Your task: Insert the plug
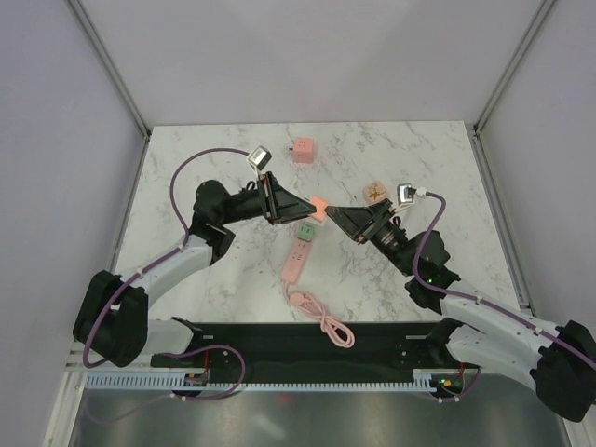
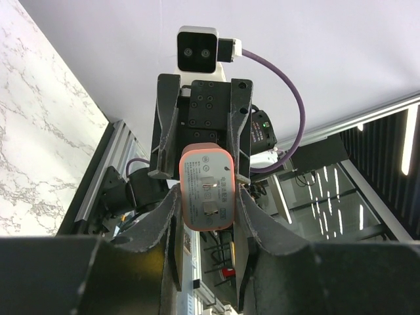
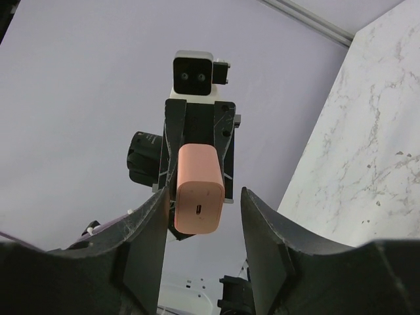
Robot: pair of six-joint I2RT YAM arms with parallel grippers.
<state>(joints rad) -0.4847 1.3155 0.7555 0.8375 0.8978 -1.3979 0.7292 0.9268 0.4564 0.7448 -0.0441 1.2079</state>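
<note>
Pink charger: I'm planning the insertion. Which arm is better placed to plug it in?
Probably the right. The left gripper holds the charger with prongs facing its own wrist; the right gripper straddles the port end, so prongs would point outward.

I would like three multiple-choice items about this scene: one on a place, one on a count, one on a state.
1. Where is the salmon-pink rectangular charger plug, relative to the pink power strip on the white marble table?
A. Seated in it
B. Off it, between the left tool and right tool
C. Under it

2. How many flat metal prongs show on the plug's face?
A. One
B. Two
C. Four

3. The left tool is:
A. wide open
B. out of view
C. shut on the plug

Key:
1 B, since the top view shows it between both fingertips.
2 B, since the left wrist view shows two.
3 C, since its fingers press both sides.
</note>
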